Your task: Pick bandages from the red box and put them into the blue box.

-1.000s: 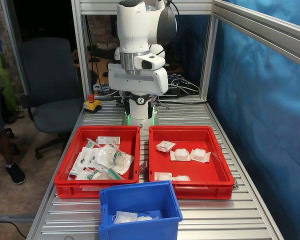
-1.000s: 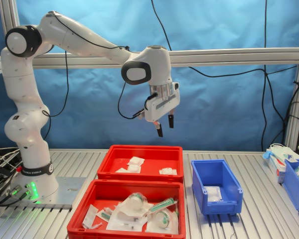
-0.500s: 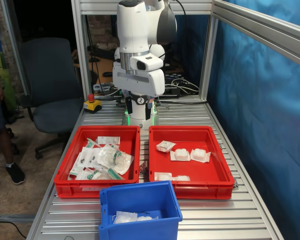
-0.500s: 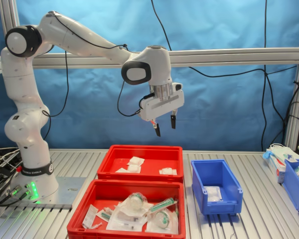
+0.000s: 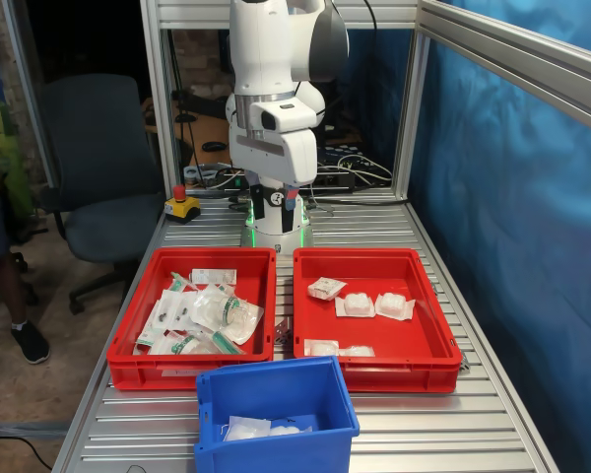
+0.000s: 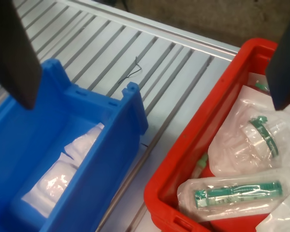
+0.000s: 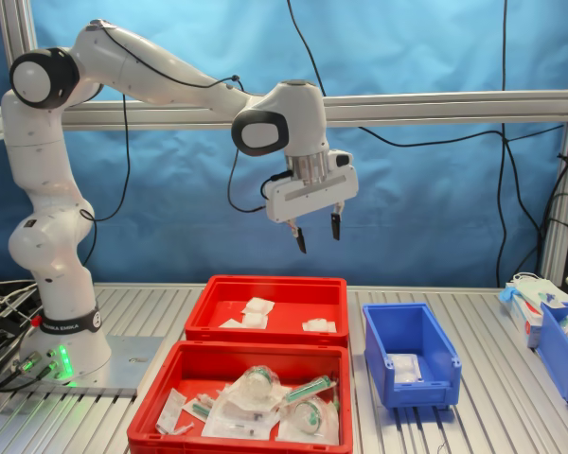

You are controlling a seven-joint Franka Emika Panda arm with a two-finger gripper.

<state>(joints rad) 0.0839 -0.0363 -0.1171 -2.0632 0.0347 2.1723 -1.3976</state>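
In the first exterior view, the bandages (image 5: 373, 304) sit loose in the red tray (image 5: 435, 325) on the first exterior view's right: light, soft, crinkly-wrapped, probably slippery. The wrist view shows two already in the blue box (image 6: 111, 159). In the second exterior view the claw (image 7: 314, 233) hangs high, open and empty; pinching a pad's edges looks safest.
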